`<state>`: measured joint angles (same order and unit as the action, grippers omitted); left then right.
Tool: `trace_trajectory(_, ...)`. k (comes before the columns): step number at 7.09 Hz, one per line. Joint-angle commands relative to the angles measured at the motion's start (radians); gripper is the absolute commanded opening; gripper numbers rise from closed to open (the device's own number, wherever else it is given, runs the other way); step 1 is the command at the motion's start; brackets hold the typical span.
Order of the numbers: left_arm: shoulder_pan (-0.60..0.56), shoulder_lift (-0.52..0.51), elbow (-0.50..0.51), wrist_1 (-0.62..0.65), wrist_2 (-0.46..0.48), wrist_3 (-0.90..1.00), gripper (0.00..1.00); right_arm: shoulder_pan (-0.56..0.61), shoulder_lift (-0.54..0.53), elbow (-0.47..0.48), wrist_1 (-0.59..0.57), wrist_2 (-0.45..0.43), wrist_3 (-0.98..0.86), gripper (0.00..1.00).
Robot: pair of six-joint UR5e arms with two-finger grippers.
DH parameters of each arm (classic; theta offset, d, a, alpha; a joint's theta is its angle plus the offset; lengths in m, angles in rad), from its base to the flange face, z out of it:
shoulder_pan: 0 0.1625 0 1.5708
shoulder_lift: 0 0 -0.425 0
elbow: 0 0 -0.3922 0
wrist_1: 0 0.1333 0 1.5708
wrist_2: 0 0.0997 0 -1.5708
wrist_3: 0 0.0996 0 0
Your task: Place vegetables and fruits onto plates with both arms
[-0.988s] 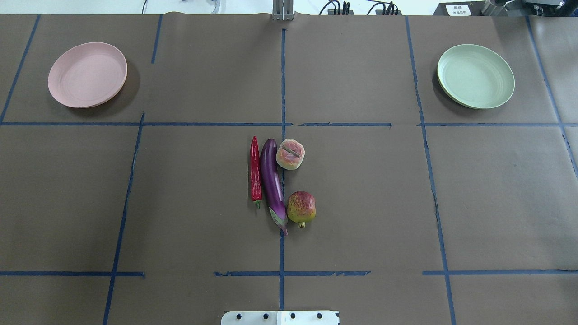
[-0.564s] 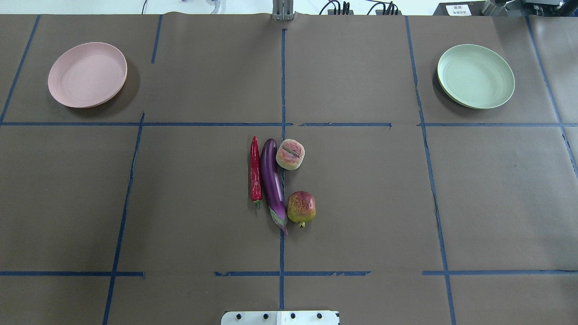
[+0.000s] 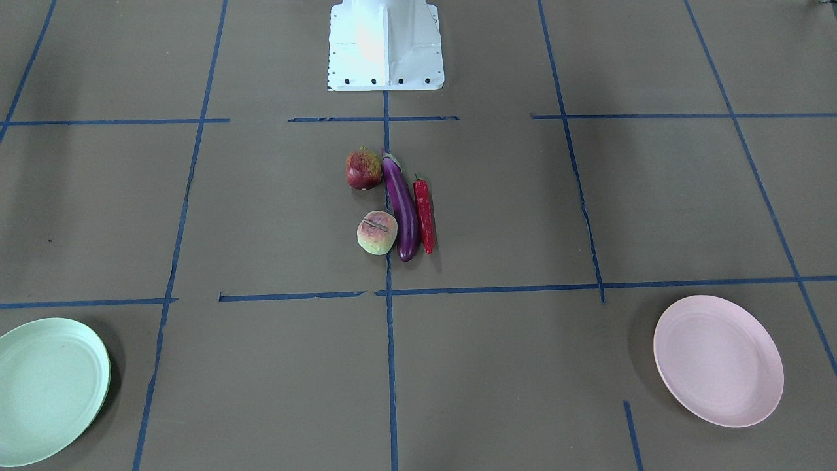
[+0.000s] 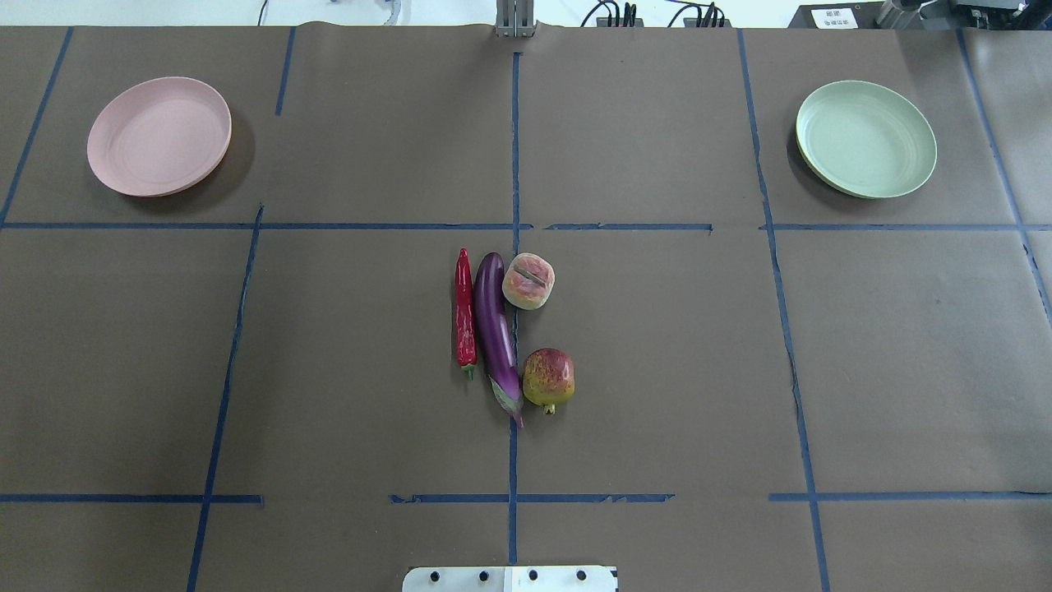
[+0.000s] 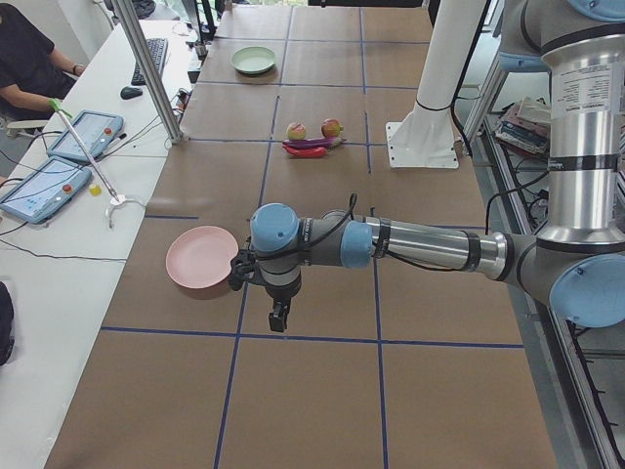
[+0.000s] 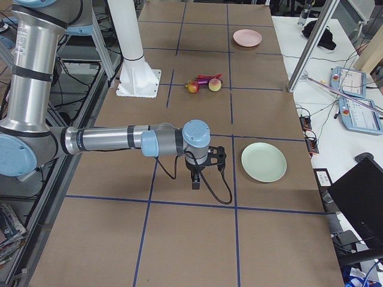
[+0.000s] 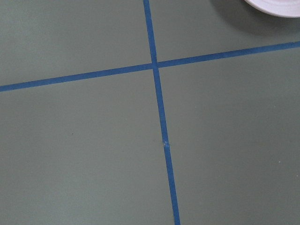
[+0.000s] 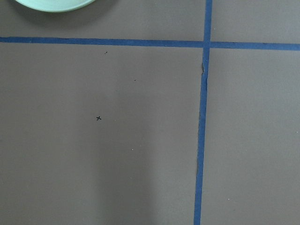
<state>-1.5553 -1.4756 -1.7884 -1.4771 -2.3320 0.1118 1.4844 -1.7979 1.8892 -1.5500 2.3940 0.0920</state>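
The purple eggplant (image 4: 497, 333) lies at the table's middle with the red chili pepper (image 4: 465, 308) close along its left. The peach (image 4: 528, 281) and the pomegranate (image 4: 549, 378) sit at its right. The pink plate (image 4: 159, 136) is far left, the mint green plate (image 4: 865, 138) far right; both hold nothing. My left gripper (image 5: 279, 318) hangs over bare table beside the pink plate (image 5: 200, 262). My right gripper (image 6: 195, 179) hangs beside the green plate (image 6: 264, 161). Both show only in the side views, so I cannot tell if they are open or shut.
The white base block (image 4: 509, 579) stands at the near edge. Blue tape lines (image 4: 514, 148) cross the brown table cover. A metal post (image 5: 146, 68), tablets (image 5: 73, 137) and a seated operator (image 5: 24, 54) are on the far side.
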Motion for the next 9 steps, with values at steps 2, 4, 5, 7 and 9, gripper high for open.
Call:
trace_trajectory(2, 0.000, 0.001, -0.014, 0.000, -0.001, 0.005, 1.00, -0.027, 0.006, 0.013, 0.001, 0.002, 0.046, 1.00)
trace_trajectory(4, 0.000, 0.001, -0.016, 0.000, -0.003, 0.003, 1.00, -0.068, 0.009, 0.013, 0.118, 0.002, 0.080, 1.00)
trace_trajectory(5, 0.000, 0.000, -0.016, -0.002, -0.001, 0.003, 1.00, -0.108, 0.009, 0.019, 0.173, 0.002, 0.189, 1.00)
trace_trajectory(7, 0.001, 0.000, -0.010, -0.002, -0.001, 0.006, 1.00, -0.263, 0.069, 0.021, 0.365, -0.012, 0.495, 1.00)
trace_trajectory(9, 0.000, 0.000, -0.009, -0.002, -0.001, 0.006, 1.00, -0.446, 0.158, 0.087, 0.372, -0.117, 0.717, 0.99)
